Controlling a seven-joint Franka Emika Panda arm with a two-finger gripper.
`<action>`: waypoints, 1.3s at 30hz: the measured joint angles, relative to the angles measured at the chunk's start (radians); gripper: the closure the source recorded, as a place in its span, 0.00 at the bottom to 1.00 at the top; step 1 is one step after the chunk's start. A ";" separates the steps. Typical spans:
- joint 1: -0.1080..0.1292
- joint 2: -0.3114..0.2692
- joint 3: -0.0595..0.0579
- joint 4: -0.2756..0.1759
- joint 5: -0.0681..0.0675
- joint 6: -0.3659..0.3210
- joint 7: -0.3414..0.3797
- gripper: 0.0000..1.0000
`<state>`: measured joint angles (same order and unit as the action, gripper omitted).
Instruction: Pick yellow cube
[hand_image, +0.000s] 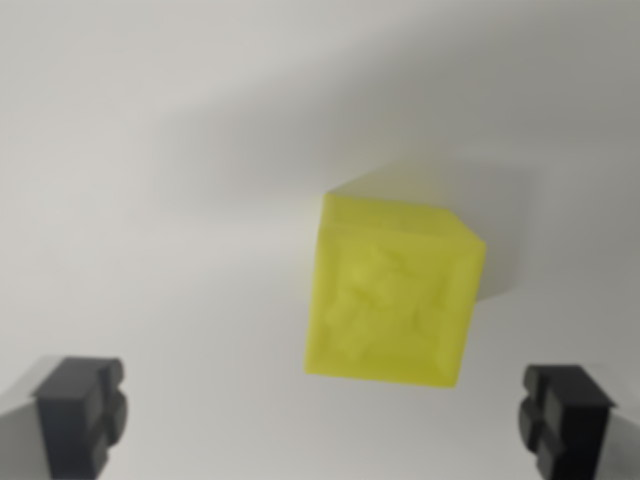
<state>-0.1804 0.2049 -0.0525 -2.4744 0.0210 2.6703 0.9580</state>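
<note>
A yellow cube (392, 293) with a raised pattern on its top face lies on a white surface, slightly right of the wrist view's centre and turned a little. My gripper (322, 418) is open, its two black fingertips showing at the bottom left (82, 412) and bottom right (564, 417). The cube lies between the fingers' lines but farther up the picture, touching neither pad. The picture is blurred.
The plain white surface (150, 150) fills the rest of the view, with a soft grey shadow behind the cube.
</note>
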 joint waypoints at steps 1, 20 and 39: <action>-0.002 0.005 0.000 -0.004 0.001 0.008 0.001 0.00; -0.030 0.087 0.000 -0.054 0.026 0.148 0.008 0.00; -0.028 0.173 0.002 -0.037 0.051 0.215 -0.009 0.00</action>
<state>-0.2083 0.3775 -0.0504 -2.5112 0.0720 2.8857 0.9492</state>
